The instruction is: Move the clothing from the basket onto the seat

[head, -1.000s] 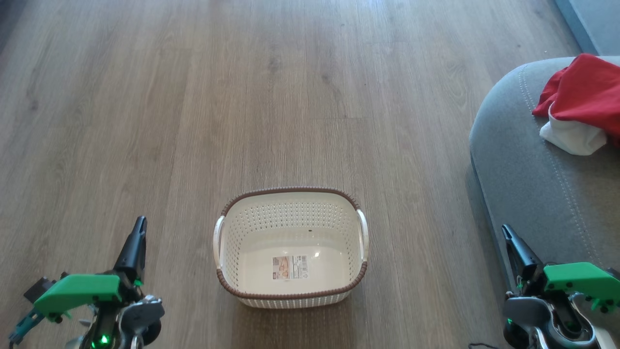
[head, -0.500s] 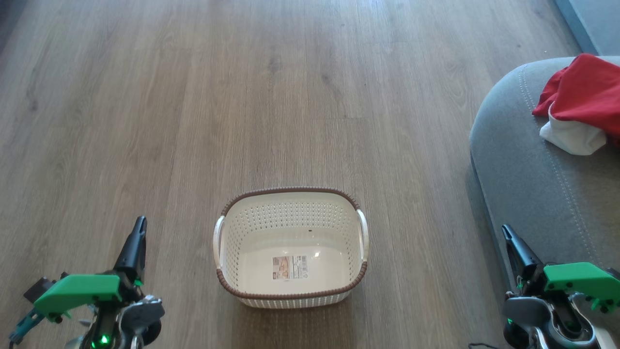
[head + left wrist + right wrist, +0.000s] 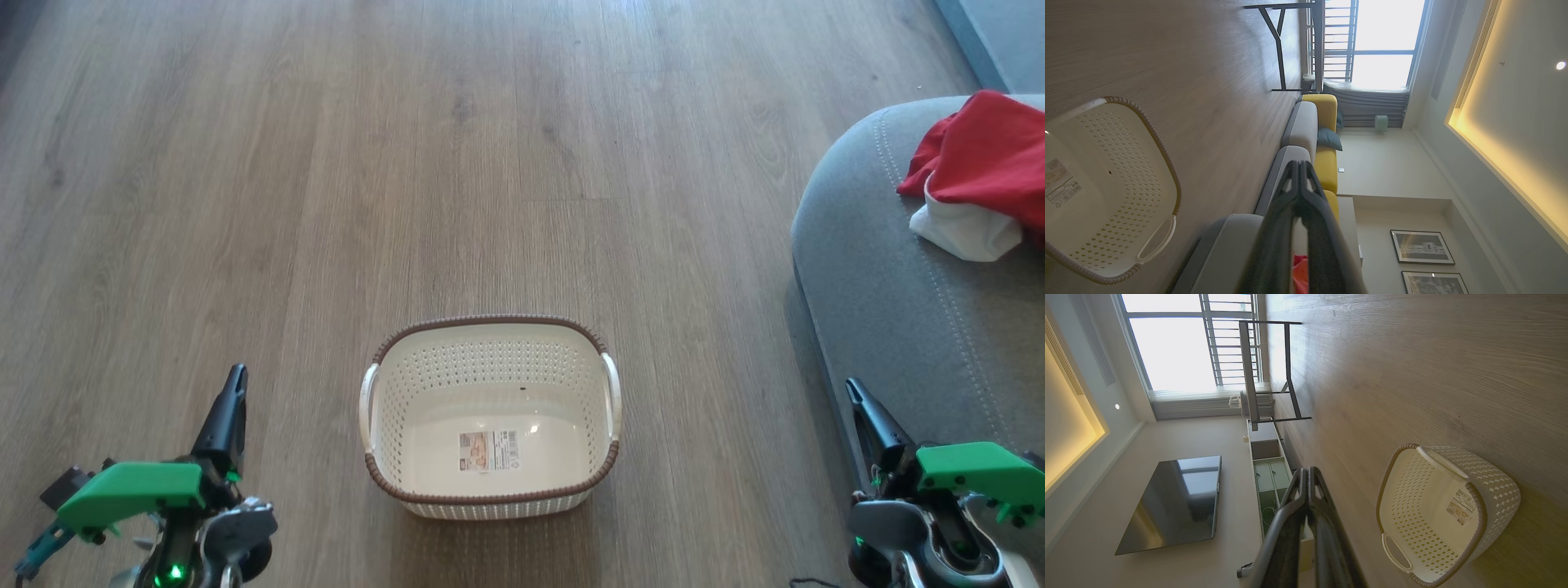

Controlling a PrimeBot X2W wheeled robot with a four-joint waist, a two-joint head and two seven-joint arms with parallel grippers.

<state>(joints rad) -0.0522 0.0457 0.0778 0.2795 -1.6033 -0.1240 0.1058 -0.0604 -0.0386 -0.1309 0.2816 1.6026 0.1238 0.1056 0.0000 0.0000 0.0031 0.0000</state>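
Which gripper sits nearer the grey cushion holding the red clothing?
The right gripper, beside the large grey fabric seat; the left gripper is left of the white perforated basket.

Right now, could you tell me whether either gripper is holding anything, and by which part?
Nothing is held: the left gripper and right gripper are shut, empty; the clothing lies on the seat.

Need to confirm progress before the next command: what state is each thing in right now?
basket: upright, empty.
clothing: crumpled heap lying on the seat.
seat: bearing the clothing.
left fingers: shut, holding nothing.
right fingers: shut, holding nothing.
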